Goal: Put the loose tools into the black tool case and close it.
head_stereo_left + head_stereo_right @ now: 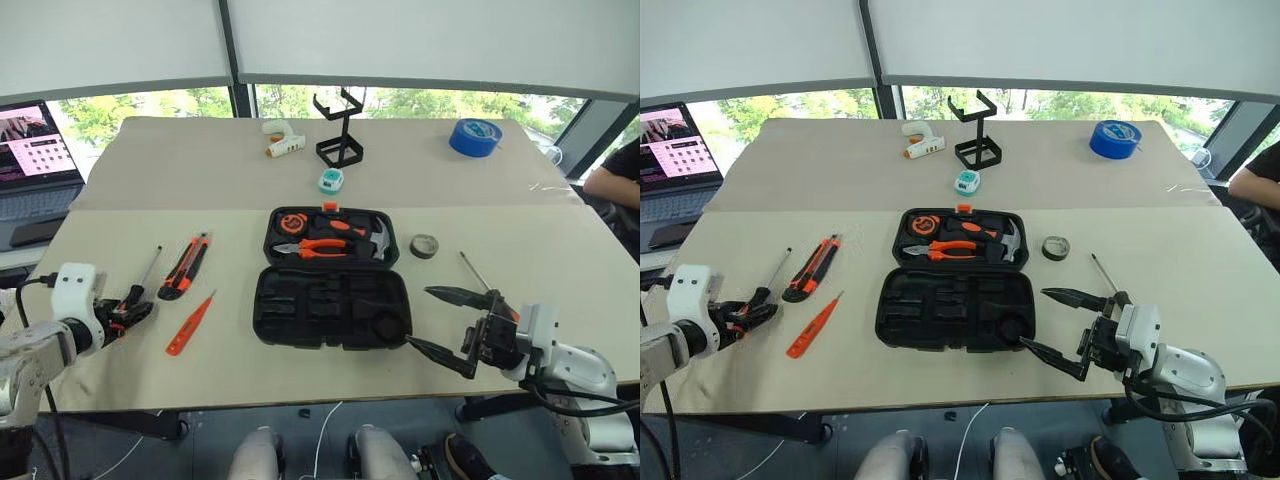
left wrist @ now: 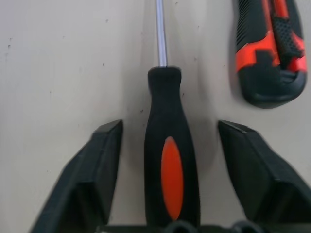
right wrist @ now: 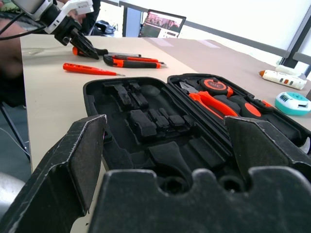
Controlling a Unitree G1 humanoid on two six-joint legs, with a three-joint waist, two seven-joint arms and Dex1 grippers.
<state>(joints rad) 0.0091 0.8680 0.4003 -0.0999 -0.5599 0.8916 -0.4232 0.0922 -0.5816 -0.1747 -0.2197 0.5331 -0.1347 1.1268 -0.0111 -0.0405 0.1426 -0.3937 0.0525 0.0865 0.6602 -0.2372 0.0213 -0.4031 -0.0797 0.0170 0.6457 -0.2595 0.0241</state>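
- On the middle of the beige table (image 1: 120, 370) lies the black tool case (image 1: 330, 305), open flat, its empty moulded half toward the robot and its far half holding orange-handled pliers (image 1: 318, 248), a hammer (image 1: 378, 243) and a tape measure (image 1: 291, 224).
- Left of the case lies a slim orange tester pen (image 1: 190, 324), and beyond it an orange-black utility knife (image 1: 185, 266).
- Further left lies a black-and-orange screwdriver (image 2: 170, 160), its steel shaft pointing away from the robot.
- The left gripper (image 2: 170, 145) sits low over this screwdriver's handle, one black finger on each side, with a gap between each finger and the handle; they are apart and not gripping.
- Right of the case lies a small dark grey tape roll (image 1: 424, 246), and near it a second screwdriver (image 1: 476, 274), partly hidden behind the right gripper.
- The right gripper (image 1: 440, 320) hovers just beside the case's near right corner, its fingers spread wide and holding nothing.
- At the table's far side stand a black wire stand (image 1: 340, 128), a white glue gun (image 1: 282, 140), a big blue tape roll (image 1: 475, 137) and a small teal device (image 1: 331, 181).
- A laptop (image 1: 35, 165) stands off the table's left edge.
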